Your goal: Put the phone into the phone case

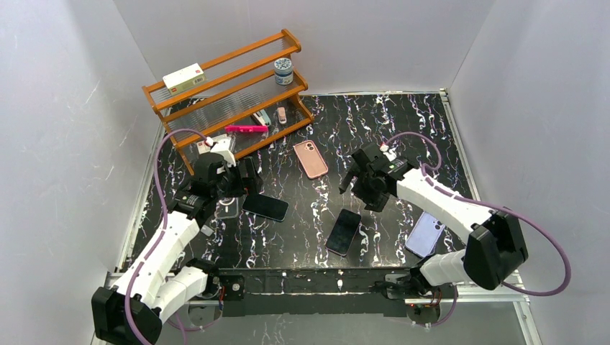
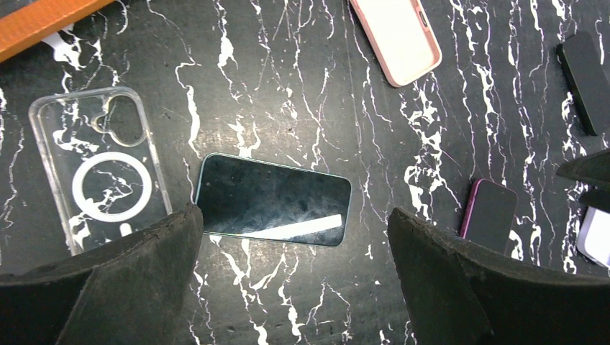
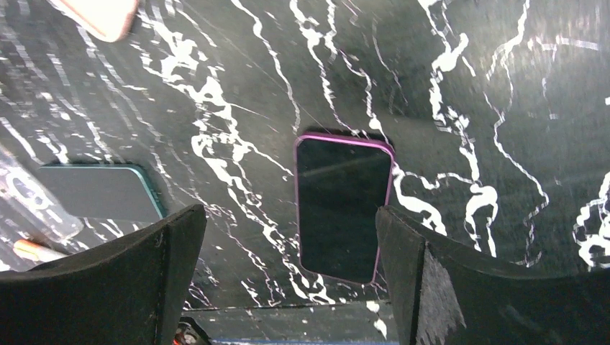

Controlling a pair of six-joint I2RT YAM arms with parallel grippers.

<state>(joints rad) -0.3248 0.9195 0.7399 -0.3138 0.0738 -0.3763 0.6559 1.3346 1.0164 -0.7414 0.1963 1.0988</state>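
The left gripper (image 2: pixel 293 219) fills the bottom of its wrist view, its two black fingers (image 2: pixel 137 280) spread wide with nothing between them. It hangs over a phone (image 2: pixel 273 200) that lies flat and screen up on the black marbled bench (image 1: pixel 403 122), just to the right of the clear phone case (image 2: pixel 101 169) and not touching it. The phone is a dark slab with rounded corners and a thin teal rim, and a pale streak of glare crosses its glass. The clear phone case lies open side up, with a white ring printed in its back and a rounded camera cutout at its far end.

The right gripper (image 3: pixel 289 215) is likewise spread and holds nothing. It hovers over a second phone (image 3: pixel 344 205), well to the right of the clear phone case, and this wrist view shows that phone's purple rim plainly. The teal rim shows at its left edge.

The top view alone takes in the whole bench. An orange wooden rack (image 1: pixel 230 86) stands beyond the clear phone case with a white box (image 1: pixel 183 77) and a small jar (image 1: pixel 283 71) on it. A pink case (image 1: pixel 310 159) lies beyond and to the right, and a lavender phone (image 1: pixel 425 234) lies farthest right
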